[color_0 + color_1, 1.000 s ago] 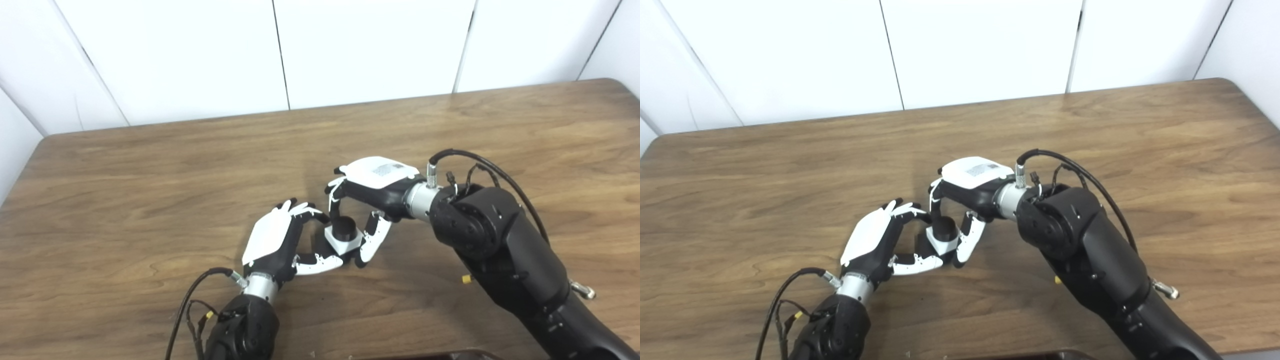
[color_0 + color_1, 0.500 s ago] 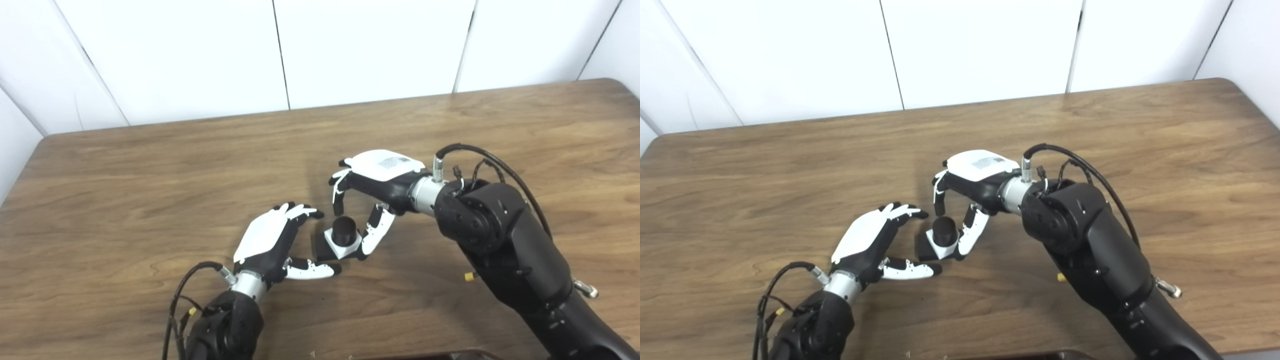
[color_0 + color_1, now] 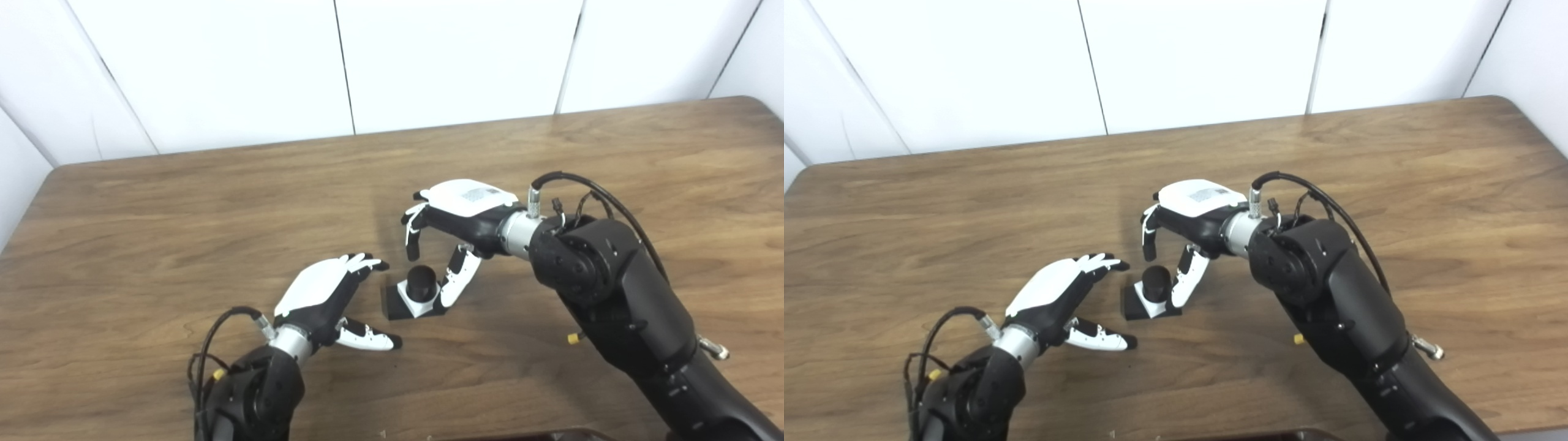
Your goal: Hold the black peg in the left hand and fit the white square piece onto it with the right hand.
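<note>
The black peg [image 3: 421, 280] stands upright on the table on its flat black base [image 3: 392, 308]. The white square piece [image 3: 412, 301] sits around the peg's foot. My left hand [image 3: 321, 293] is open, low and to the left of the peg, apart from it. My right hand [image 3: 458, 211] arches over the peg from the right with its fingers spread and holds nothing. Its thumb [image 3: 456, 278] hangs close beside the white piece; whether they touch cannot be told. In the right eye view the peg [image 3: 1156, 280] stands between the two hands.
The brown wooden table [image 3: 184, 202] runs back to white wall panels. Its rounded far corners show at left and right. A dark object [image 3: 520, 436] peeks in at the bottom edge. Cables loop off both wrists.
Both hands have let go of the peg and white piece, which now stand alone on the table. The left hand drew back down-left; the right hand lifted slightly.
</note>
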Controlling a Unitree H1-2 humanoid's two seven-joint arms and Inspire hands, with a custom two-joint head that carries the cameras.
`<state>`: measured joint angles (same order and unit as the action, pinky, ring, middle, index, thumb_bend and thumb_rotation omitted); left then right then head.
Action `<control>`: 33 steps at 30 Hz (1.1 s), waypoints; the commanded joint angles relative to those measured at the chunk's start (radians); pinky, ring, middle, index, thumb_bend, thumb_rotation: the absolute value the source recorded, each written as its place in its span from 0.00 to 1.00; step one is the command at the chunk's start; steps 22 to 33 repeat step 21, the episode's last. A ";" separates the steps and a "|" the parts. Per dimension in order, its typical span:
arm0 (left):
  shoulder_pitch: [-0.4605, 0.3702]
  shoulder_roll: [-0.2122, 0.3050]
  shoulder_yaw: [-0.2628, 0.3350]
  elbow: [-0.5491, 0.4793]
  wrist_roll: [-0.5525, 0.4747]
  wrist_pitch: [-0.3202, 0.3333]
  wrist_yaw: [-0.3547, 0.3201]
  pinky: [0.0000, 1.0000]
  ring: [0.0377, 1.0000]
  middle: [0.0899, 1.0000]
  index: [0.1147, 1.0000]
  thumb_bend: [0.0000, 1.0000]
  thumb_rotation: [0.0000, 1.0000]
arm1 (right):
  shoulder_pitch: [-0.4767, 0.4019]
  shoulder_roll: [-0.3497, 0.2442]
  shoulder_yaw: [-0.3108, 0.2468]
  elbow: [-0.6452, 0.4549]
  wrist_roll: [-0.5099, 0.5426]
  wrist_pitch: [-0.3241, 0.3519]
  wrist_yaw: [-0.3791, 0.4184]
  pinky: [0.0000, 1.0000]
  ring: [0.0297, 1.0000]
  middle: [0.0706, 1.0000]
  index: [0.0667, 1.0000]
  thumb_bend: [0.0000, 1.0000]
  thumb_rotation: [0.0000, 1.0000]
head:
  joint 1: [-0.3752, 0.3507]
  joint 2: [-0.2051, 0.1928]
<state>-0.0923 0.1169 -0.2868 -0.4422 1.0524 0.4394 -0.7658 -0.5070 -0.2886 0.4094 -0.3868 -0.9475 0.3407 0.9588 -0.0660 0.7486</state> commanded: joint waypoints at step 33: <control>-0.094 0.039 0.269 -0.216 0.091 0.026 -0.291 1.00 1.00 1.00 0.90 0.86 0.32 | -0.058 -0.027 -0.097 -0.066 0.032 0.050 -0.007 0.88 1.00 0.90 0.67 0.99 0.24 | 0.008 -0.011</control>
